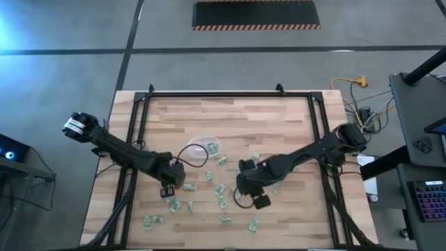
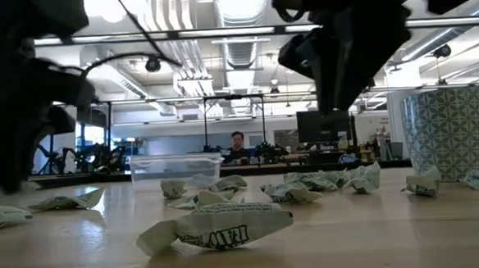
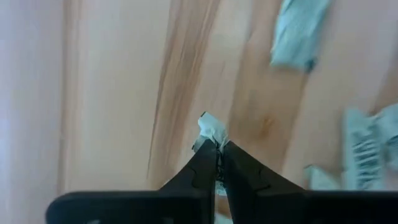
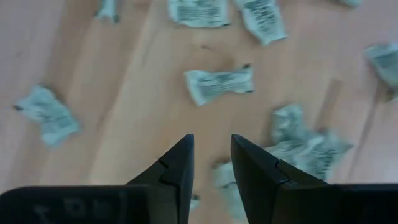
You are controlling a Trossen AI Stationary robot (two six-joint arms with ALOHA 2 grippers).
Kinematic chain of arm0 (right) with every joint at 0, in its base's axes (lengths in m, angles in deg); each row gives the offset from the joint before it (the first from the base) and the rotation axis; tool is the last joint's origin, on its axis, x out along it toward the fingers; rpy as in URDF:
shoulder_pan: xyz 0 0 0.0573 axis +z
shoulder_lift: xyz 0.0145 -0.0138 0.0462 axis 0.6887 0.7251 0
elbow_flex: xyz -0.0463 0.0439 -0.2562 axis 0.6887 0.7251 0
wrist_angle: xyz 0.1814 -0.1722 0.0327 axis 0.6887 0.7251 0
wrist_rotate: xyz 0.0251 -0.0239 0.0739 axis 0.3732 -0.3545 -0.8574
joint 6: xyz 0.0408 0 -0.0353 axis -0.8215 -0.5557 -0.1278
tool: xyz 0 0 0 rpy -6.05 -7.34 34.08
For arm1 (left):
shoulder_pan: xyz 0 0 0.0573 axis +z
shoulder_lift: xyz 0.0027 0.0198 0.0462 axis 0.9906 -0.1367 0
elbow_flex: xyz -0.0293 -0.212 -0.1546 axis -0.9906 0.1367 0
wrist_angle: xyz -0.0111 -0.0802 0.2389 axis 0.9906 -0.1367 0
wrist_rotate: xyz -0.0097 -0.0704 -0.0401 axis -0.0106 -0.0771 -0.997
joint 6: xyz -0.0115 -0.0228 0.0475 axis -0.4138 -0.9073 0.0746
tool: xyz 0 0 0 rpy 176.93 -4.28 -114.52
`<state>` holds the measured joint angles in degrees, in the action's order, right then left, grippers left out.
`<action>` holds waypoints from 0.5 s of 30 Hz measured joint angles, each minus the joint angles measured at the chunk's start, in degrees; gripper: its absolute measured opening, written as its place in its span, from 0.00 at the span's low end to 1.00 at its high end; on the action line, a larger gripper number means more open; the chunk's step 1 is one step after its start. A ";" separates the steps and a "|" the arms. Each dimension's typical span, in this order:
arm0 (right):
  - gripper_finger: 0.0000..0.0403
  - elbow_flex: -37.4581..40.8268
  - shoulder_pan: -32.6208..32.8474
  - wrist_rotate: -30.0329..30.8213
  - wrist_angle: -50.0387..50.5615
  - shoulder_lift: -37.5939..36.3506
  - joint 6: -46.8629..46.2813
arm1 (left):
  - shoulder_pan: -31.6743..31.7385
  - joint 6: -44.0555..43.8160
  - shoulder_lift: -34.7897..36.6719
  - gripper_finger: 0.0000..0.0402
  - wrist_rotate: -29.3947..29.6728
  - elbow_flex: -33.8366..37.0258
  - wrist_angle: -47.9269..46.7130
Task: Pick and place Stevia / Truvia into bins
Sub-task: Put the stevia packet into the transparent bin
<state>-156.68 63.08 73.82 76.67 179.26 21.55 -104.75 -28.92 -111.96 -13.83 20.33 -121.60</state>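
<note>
Packets [image 1: 221, 188] scattered mid-surface; tub [image 1: 203, 147] just beyond. We see left hand [image 3: 216, 148] clamped on packet scrap [image 3: 212, 127]; next we'd lift, carry to tub. Right hand [image 4: 211, 155] apart, low over packets, nothing held; we'd close next.

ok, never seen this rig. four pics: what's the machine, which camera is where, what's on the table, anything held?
It is a robot with two dark arms working over a wooden table. One picture looks straight down, one looks level across the tabletop, and the other two come from cameras on each wrist.

Crumpled pale green and white sweetener packets lie scattered on the wood. A shallow clear tub stands among them, and the low view also shows a patterned cup.

The left gripper is pinched shut on a packet. The right gripper hangs over more packets with its fingers apart, holding nothing visible. A person sits far behind.
</note>
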 joint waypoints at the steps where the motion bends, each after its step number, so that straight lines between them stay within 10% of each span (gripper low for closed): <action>1: 0.23 0.00 0.81 0.00 0.06 0.00 -0.73 | 0.00 0.73 0.54 0.01 0.67 -0.50 -0.04; 8: 0.20 0.00 5.74 -0.06 0.78 0.00 -6.75 | 0.00 9.18 4.26 0.01 8.83 -5.25 0.84; 15: 0.18 0.51 8.48 1.52 0.85 0.00 -11.73 | 2.10 22.39 4.29 0.00 31.06 -5.76 9.32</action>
<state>-156.17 71.56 75.34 77.52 179.26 9.82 -102.65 -6.54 -107.66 17.23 14.57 -112.28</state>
